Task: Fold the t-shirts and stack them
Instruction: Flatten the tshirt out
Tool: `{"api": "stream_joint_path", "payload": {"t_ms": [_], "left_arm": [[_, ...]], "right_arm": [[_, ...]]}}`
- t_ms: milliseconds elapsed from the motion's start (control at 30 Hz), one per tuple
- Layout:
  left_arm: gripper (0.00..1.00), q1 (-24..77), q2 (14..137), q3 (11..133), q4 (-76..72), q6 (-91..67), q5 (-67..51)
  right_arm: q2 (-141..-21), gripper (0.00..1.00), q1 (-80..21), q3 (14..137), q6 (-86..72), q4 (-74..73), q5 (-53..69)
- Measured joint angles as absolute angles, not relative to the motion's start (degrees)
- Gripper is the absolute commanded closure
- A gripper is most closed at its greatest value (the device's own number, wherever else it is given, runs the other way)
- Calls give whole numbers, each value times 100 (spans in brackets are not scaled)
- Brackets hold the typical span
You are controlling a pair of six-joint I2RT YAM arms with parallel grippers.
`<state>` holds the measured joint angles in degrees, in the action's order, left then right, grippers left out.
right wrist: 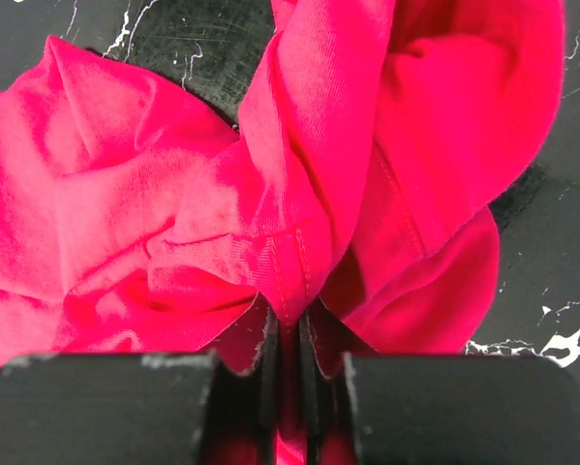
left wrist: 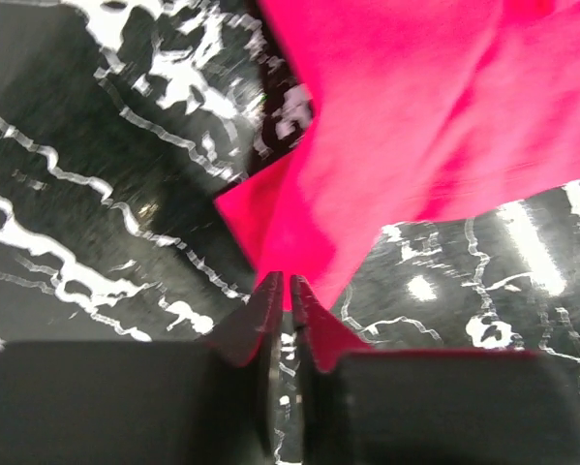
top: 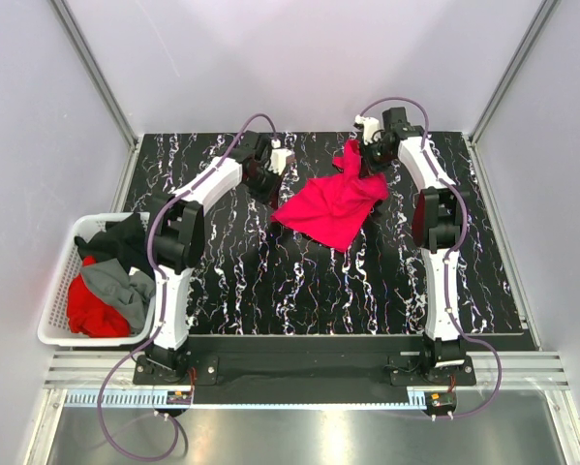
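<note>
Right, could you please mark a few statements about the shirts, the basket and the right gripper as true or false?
1. The right gripper is shut on the pink shirt. True.
2. The basket sits on the robot's right. False: it is on the left.
3. The basket holds black cloth, grey cloth and red cloth. True.
4. The pink shirt lies neatly folded. False: it is bunched and unfolded.

This looks like a robotics lab cell: plain white panel walls [top: 299, 58], aluminium corner post [top: 96, 73] upper left, black white-veined tabletop [top: 270, 291] centre.
</note>
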<state>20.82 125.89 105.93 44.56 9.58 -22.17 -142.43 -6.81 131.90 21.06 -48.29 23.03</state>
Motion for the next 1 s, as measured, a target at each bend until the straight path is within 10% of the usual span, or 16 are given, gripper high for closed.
{"api": "stream_joint_path", "payload": {"t_ms": [133, 267, 367, 433, 500, 600, 1000], "left_arm": [[96, 2095, 12589, 10641, 4458, 980, -2543], [33, 2095, 12589, 10641, 4501, 958, -2751], [28, 2119, 12589, 10641, 4534, 856, -2801], [37, 2143, 12589, 10641, 4536, 843, -2808], [71, 2171, 12628, 10659, 4543, 819, -2803], [98, 2248, 12774, 10742, 4541, 867, -2766], [100, 2233, 12645, 10818, 4755, 1076, -2493]], "right_arm": [[-14241, 100, -707, 13187, 2106, -4825, 2287], [-14237, 99, -711, 13155, 2108, -4807, 2239], [-14234, 98, -714, 13111, 2108, -4783, 2211], [-14234, 98, -714, 13085, 2110, -4779, 2204], [-14234, 97, -714, 13072, 2112, -4775, 2202], [-14215, 99, -714, 13041, 2128, -4764, 2193], [-14049, 100, -720, 13080, 2123, -4799, 2130]]}}
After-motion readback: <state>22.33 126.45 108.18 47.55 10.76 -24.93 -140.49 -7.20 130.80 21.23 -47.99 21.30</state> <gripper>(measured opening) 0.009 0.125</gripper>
